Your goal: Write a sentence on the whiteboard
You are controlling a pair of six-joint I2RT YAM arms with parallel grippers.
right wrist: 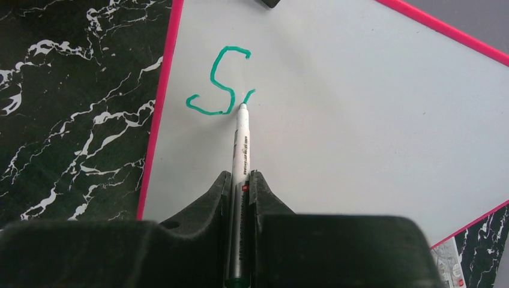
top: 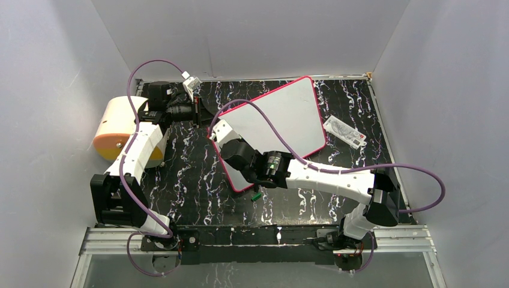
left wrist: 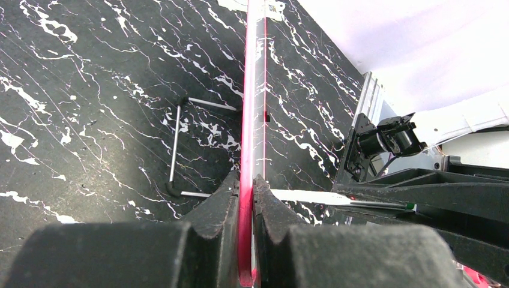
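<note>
We see a whiteboard [top: 291,111] with a pink-red rim held up at a tilt and skewed above a black marbled table [top: 192,174], its long axis running from near left to far right in the overhead view. The left gripper [left wrist: 246,180] is clenched on the board's rim near its far-left corner, one finger on each face of the thin edge, steadying it. The right gripper [right wrist: 240,179] reaches in from the right side and grasps a white marker [right wrist: 242,141] firmly between its fingers. The marker's long axis points straight out from the jaws, and its tip touches the board. Only the start of the sentence [right wrist: 219,81] is written: a teal-green capital S just inside the board's short near-left edge, and a small upstroke beside it where the tip now rests. The blank writing surface lies to the right of the tip in the wrist view, so we judge that the coming strokes must travel sideways to the marker's axis, away from the rim and along the board's length. A small white packet [top: 344,132] lies on the table just beyond the board's far-right end.
</note>
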